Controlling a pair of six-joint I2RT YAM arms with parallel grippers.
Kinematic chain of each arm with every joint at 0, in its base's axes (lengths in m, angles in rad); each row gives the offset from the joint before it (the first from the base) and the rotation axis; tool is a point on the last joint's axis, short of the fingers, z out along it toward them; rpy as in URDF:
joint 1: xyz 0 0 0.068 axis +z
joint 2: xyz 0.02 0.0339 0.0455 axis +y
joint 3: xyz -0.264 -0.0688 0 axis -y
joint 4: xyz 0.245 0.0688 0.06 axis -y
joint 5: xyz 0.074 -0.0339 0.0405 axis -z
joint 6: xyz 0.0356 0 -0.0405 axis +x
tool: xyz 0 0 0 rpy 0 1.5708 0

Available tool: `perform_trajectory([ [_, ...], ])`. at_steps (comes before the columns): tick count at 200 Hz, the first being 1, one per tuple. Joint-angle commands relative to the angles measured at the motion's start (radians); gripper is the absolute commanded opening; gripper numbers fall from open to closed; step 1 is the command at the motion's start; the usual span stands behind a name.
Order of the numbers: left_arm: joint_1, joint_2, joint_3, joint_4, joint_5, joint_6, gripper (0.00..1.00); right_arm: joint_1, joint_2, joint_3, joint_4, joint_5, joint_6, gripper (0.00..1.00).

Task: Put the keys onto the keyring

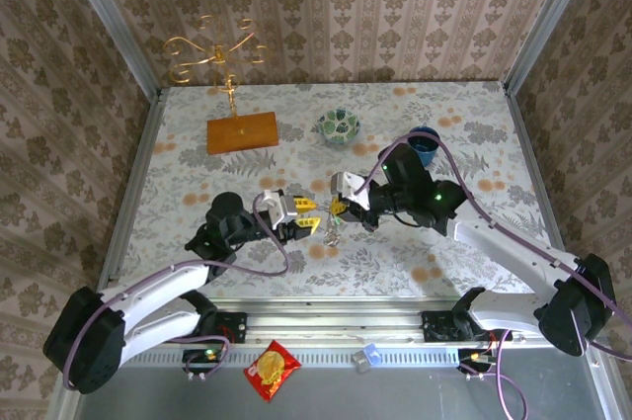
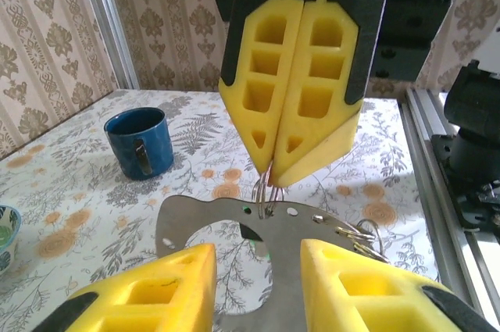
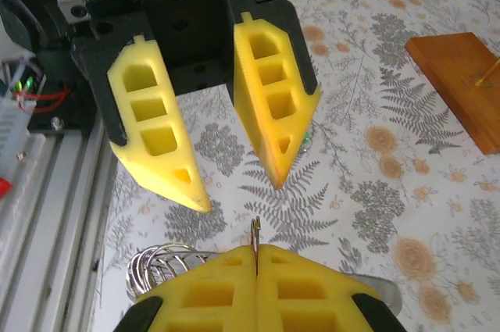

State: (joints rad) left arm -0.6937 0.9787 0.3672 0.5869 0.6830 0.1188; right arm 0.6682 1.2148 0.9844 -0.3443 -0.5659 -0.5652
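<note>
Over floral table (image 1: 197, 143) middle, right gripper (image 3: 256, 249) pinches thin silver wire keyring (image 3: 255, 229) tight; left gripper (image 2: 258, 250) jaws apart beside it. Grey metal plate (image 2: 180, 226) prob. threaded on. Risk: left tug twists ring free.

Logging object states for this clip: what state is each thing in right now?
left gripper: open, gripping nothing.
right gripper: shut on the keyring.
blue mug: upright.
patterned green bowl: upright.
gold wire stand: standing upright.
snack packet: lying flat.
</note>
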Motion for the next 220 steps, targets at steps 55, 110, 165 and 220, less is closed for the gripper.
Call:
perform_trajectory([
  [55,-0.007,0.041,0.091,-0.160,0.036,0.090,0.27,0.086,0.103,0.208,-0.289,0.122,-0.184,0.00],
  [110,-0.008,0.045,0.098,-0.163,0.054,0.094,0.23,0.124,0.143,0.257,-0.326,0.169,-0.217,0.00],
  [165,-0.009,0.049,0.096,-0.168,0.066,0.091,0.24,0.132,0.152,0.270,-0.323,0.241,-0.219,0.00],
  [220,-0.013,0.054,0.093,-0.164,0.066,0.090,0.25,0.134,0.142,0.255,-0.306,0.221,-0.207,0.00],
])
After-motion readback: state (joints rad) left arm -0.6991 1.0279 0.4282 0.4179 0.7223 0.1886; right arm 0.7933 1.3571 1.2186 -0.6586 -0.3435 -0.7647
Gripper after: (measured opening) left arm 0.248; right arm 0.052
